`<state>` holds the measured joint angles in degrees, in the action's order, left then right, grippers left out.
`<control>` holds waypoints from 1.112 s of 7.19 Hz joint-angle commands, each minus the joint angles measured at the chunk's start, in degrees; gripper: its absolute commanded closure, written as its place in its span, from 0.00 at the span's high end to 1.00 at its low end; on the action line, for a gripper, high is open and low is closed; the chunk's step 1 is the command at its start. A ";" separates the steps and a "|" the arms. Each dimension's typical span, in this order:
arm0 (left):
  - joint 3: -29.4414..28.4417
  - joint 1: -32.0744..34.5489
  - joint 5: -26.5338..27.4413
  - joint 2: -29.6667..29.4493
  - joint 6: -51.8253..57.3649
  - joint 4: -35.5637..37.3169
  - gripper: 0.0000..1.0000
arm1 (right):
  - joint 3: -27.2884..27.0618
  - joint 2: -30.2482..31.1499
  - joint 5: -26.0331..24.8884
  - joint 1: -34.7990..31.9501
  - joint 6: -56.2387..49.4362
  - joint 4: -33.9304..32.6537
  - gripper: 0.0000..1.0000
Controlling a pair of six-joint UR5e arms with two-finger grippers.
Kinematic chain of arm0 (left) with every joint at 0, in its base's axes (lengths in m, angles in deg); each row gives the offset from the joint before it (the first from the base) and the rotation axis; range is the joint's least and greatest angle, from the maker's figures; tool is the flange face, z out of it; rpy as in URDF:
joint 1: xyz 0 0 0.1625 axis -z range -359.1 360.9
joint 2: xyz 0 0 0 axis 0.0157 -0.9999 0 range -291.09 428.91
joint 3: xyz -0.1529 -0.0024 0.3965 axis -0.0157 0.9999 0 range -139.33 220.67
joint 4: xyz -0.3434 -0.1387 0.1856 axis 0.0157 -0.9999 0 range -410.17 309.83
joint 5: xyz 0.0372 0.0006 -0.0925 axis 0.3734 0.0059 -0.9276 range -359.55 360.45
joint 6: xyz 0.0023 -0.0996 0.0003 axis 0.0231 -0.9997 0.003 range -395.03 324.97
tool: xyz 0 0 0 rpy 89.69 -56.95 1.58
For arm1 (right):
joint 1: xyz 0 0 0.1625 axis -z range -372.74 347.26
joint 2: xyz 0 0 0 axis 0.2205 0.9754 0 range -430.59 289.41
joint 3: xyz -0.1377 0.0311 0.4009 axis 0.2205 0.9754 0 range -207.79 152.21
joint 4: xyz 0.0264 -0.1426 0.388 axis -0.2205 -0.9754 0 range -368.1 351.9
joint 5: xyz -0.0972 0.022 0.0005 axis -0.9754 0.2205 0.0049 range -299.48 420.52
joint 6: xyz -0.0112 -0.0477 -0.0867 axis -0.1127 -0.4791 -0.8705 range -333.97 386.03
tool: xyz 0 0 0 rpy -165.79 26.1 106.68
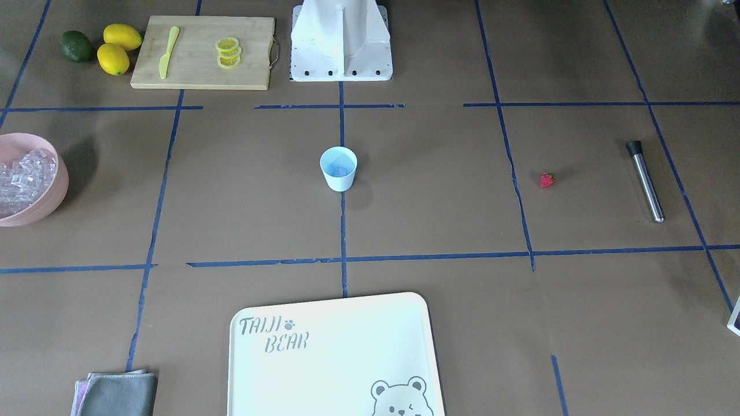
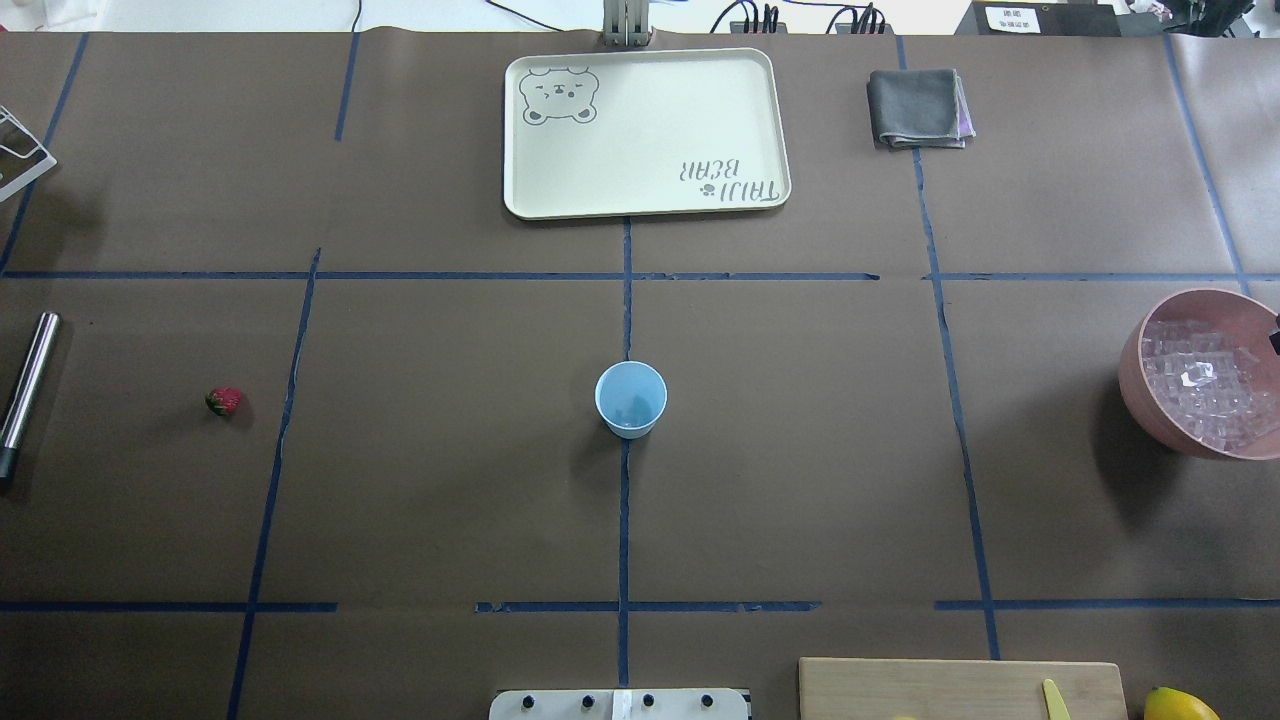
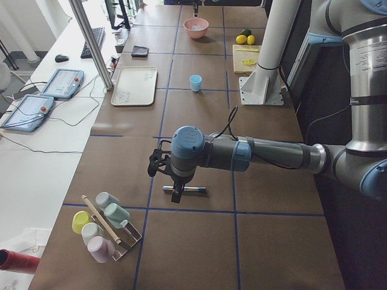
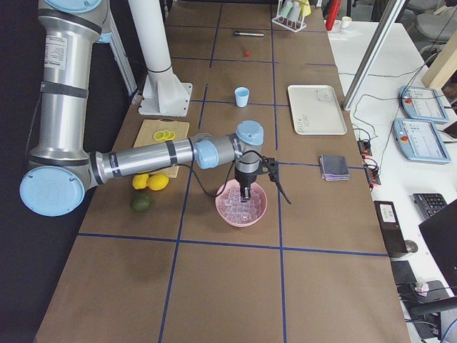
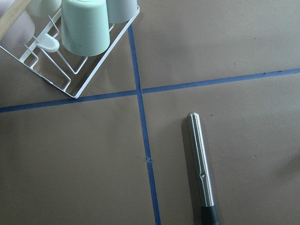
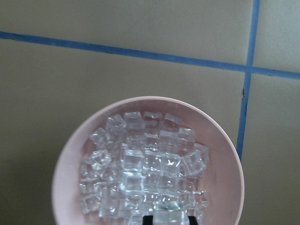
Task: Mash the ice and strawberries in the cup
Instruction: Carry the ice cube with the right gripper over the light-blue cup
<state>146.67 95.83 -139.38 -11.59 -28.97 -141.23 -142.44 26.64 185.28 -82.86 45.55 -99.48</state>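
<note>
While the left gripper hangs open over the steel muddler, the strawberry lies with its green top toward the muddler. Cup at table centre, upright, one ice cube inside. Tray reads "TAIJI BEAR". Right gripper down in the pink bowl of ice, holding a cube.

A wide brown paper-covered table is divided by blue tape lines. Beside it stands a long white desk, under bright, even light.
</note>
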 commanded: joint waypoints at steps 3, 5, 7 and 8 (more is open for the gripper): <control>0.00 -0.01 0.00 0.00 0.01 0.09 1.00 | -1.90 -29.13 0.40 13.55 17.99 -21.02 0.00; -0.17 -0.01 0.09 -0.09 -0.08 0.09 1.00 | 0.13 -38.66 -4.14 26.65 36.13 -20.33 0.00; -0.35 -0.10 0.18 -0.09 0.01 0.00 1.00 | 7.29 -50.23 -13.86 37.64 51.85 -19.90 0.00; -0.35 -0.10 0.18 -0.09 0.01 0.09 1.00 | 12.56 -53.69 -15.75 40.74 53.68 -17.54 0.00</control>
<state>146.37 95.75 -139.22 -11.68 -28.99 -141.18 -135.73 -21.54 173.47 -47.07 93.90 -118.88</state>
